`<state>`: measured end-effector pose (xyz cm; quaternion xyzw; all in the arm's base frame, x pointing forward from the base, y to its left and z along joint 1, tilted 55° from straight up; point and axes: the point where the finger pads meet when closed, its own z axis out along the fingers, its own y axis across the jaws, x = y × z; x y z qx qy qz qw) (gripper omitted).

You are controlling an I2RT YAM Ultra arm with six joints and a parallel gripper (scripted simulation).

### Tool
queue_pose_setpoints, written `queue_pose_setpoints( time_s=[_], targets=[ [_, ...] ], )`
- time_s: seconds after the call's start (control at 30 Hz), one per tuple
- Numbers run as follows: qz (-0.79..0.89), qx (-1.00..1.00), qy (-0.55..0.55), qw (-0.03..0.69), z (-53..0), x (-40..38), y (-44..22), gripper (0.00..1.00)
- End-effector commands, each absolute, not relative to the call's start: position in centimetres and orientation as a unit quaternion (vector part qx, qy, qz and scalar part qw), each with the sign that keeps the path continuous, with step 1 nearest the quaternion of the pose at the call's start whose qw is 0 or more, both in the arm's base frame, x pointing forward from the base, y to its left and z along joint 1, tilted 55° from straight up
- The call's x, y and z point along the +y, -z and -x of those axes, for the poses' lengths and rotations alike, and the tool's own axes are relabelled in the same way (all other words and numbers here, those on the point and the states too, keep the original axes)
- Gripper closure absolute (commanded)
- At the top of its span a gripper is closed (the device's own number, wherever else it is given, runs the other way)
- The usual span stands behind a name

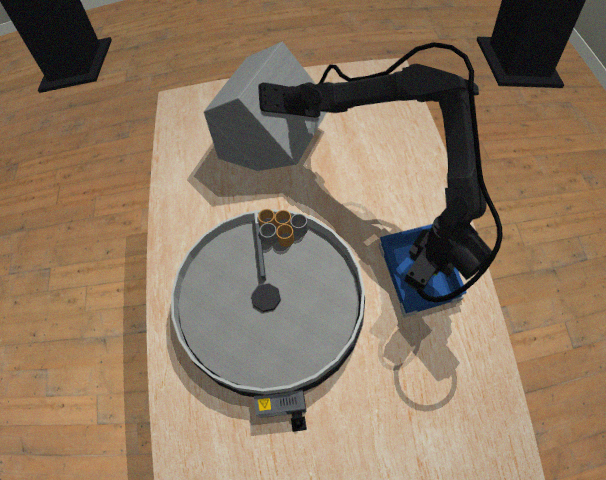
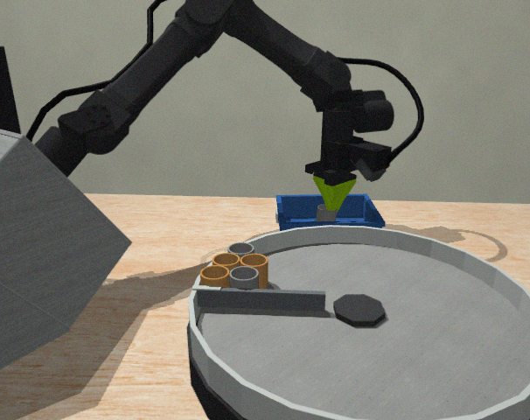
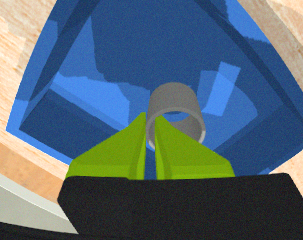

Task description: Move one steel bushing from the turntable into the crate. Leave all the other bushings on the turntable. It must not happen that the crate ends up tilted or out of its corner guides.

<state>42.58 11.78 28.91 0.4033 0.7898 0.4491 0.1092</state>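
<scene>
- The table (image 1: 396, 155) (image 2: 142, 226) (image 3: 6, 50) is faced in pale, smooth-looking wood, its grain faintly streaked.
- The floor (image 1: 76, 206) is laid in browner wooden boards.
- The turntable (image 1: 267, 341) (image 2: 414, 316) is finished in matt grey, metal-like on its bed.
- The large block (image 1: 241, 134) (image 2: 39, 226) is surfaced like finely brushed metal.
- Dull grey metal is seen on the bushing in the crate (image 2: 322, 214) (image 3: 175, 95); a coppery metallic tone is shown by the orange rings (image 1: 285, 241) (image 2: 263, 273).
- The crate (image 1: 391, 273) (image 2: 296, 207) (image 3: 166, 40) is seemingly made of smooth blue plastic.
- The arm (image 1: 461, 144) (image 2: 165, 67) is finished in matt black.
- The green fingers (image 2: 333, 194) are smooth, matt and plastic-looking.
</scene>
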Motion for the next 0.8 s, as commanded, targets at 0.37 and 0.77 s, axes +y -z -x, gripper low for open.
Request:
queue_pose_setpoints(
  time_s=[0.37,0.77],
  targets=[
    [-0.406,0.785,-0.450,0.125,-43.41,11.42,-29.41,1.00],
    [-0.407,0.785,-0.449,0.126,-43.27,11.34,-29.53,1.00]
  ],
)
